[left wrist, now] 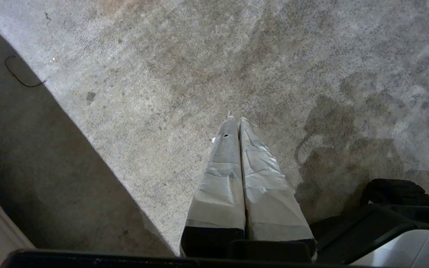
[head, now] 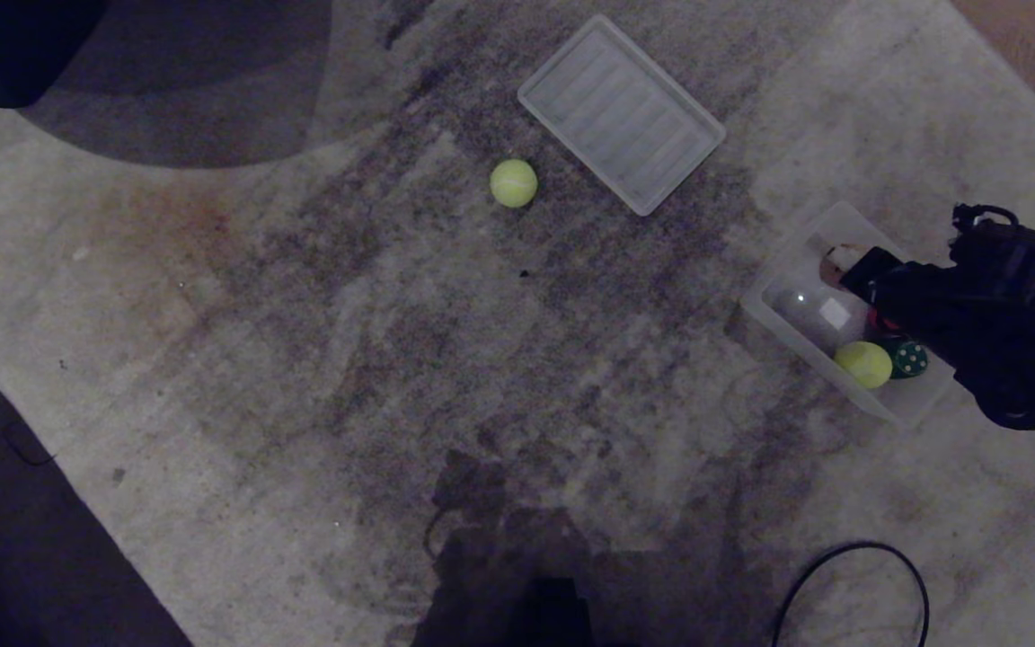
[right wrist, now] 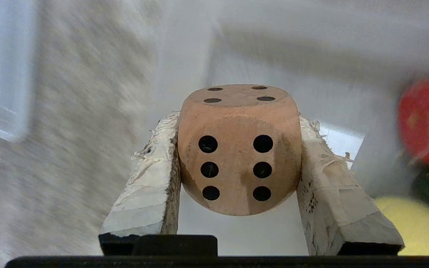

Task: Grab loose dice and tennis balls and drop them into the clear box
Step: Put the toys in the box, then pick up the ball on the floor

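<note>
Beige die (right wrist: pixel 238 149), a smooth rounded cube, sits clamped between the right pincer's (right wrist: pixel 237 175) two tape-wrapped fingers (right wrist: pixel 151 186), its six-pip face toward the wrist and its four-pip face up, over the clear box (head: pixel 782 296). Inside the plastic box lie a fuzzy tennis ball (head: pixel 862 364), a rounded red toy (right wrist: pixel 425 121) and a rounded green toy (head: pixel 911 358). Another tennis ball (head: pixel 513 182) lies loose on the carpet (head: pixel 302 341) near the ribbed lid (head: pixel 621 112); the left pincer (left wrist: pixel 238 123) hangs clenched and empty.
</note>
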Available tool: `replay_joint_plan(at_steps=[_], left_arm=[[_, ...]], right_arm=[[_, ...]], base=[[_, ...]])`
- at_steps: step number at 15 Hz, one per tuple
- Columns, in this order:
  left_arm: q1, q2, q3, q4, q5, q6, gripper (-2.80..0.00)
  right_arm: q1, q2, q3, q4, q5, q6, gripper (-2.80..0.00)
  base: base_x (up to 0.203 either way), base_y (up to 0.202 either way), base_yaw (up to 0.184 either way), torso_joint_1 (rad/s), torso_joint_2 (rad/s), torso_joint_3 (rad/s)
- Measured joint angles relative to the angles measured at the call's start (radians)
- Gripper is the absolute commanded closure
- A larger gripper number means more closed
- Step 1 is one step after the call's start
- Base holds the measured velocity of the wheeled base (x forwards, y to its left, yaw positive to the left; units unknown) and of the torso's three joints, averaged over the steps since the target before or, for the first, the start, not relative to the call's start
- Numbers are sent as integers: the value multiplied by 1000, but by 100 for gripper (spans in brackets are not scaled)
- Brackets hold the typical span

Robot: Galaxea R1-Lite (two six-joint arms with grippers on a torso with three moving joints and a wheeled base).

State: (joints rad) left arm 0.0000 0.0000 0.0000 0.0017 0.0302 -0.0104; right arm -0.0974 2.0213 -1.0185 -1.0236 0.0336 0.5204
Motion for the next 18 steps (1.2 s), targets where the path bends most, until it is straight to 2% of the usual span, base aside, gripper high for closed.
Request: replay_joint_plan(at_steps=[1, 2, 8, 10, 12, 13, 14, 18], left_arm=[[0, 0, 0, 0, 0, 0, 0], [0, 0, 0, 0, 0, 0, 0], [0, 0, 0, 0, 0, 0, 0], [0, 0, 0, 0, 0, 0, 0], [0, 0, 0, 0, 0, 0, 0], [0, 0, 0, 0, 0, 0, 0], [0, 0, 0, 0, 0, 0, 0], [0, 0, 0, 0, 0, 0, 0]], right_arm=[[0, 22, -5, 0, 7, 0, -58], [-1, 36, -7, -2, 10, 0, -280], [-3, 37, 25, -1, 14, -29, -280], [-2, -9, 91, 13, 27, -57, -280], [-2, -102, 188, 59, 79, -92, -280], [-3, -167, 240, 89, 107, -101, -119], [-3, -244, 297, 120, 132, -106, 0], [0, -599, 511, 275, 207, -140, 0]], base=[[0, 0, 0, 0, 0, 0], [0, 0, 0, 0, 0, 0], [0, 0, 0, 0, 0, 0], [0, 0, 0, 0, 0, 0], [0, 0, 0, 0, 0, 0], [0, 0, 0, 0, 0, 0], [0, 0, 0, 0, 0, 0], [0, 0, 0, 0, 0, 0]])
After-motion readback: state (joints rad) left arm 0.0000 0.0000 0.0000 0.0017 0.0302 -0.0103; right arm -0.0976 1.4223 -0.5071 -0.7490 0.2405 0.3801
